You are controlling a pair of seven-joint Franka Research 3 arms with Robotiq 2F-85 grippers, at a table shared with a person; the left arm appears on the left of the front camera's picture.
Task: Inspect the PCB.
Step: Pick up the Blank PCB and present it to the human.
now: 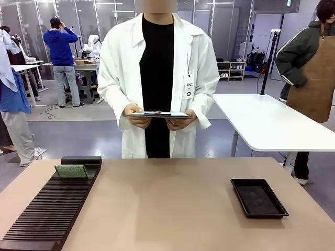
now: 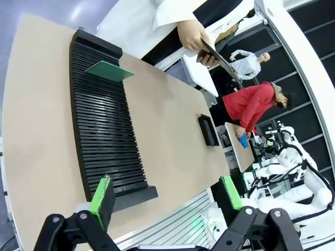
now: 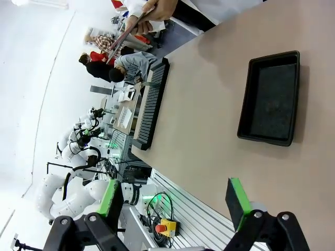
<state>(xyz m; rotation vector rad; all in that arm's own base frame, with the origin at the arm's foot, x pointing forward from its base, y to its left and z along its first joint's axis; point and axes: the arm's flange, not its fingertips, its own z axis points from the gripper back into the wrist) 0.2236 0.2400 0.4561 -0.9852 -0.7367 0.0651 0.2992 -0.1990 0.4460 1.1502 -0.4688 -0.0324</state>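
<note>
PCB (image 1: pixel 71 171) sits on the black slotted rack (image 1: pixel 52 209), at the far-left corner of the table (image 1: pixel 172 209). Left gripper (image 2: pixel 166 191) and right gripper (image 3: pixel 172 198) both have jaws wide. Coat badge (image 1: pixel 189 86) print is too small to read.

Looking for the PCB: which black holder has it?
The long slotted rack on the robot's left; the PCB lies at its far end. The shallow tray sits right.

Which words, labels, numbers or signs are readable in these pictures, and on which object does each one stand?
No text is clear enough to quote.
Badge on the white coat: dark print, too small to read.
PCB on the black slotted rack: no readable marking.
Black tray: no text.
Clipboard that the person holds: seen edge-on, nothing readable.
</note>
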